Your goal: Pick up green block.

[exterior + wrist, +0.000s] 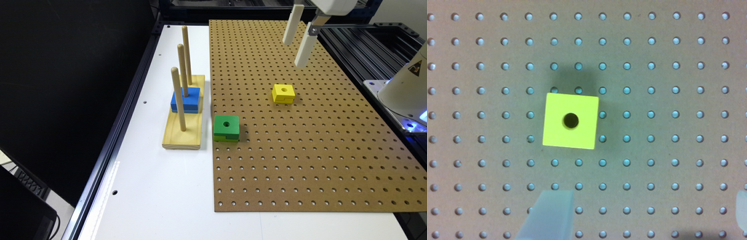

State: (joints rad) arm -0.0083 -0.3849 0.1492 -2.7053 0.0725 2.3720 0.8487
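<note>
Wrist view puts the yellow block (571,121) off to one side of the released, empty jaws; the green block (226,128) sits well apart from them on the pegboard (300,150), near its edge.

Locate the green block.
In the exterior view, the green block sits at the pegboard's left edge, beside the wooden peg stand, nearer than the yellow block.

Yellow block (283,93) on pegboard (320,160)
</note>
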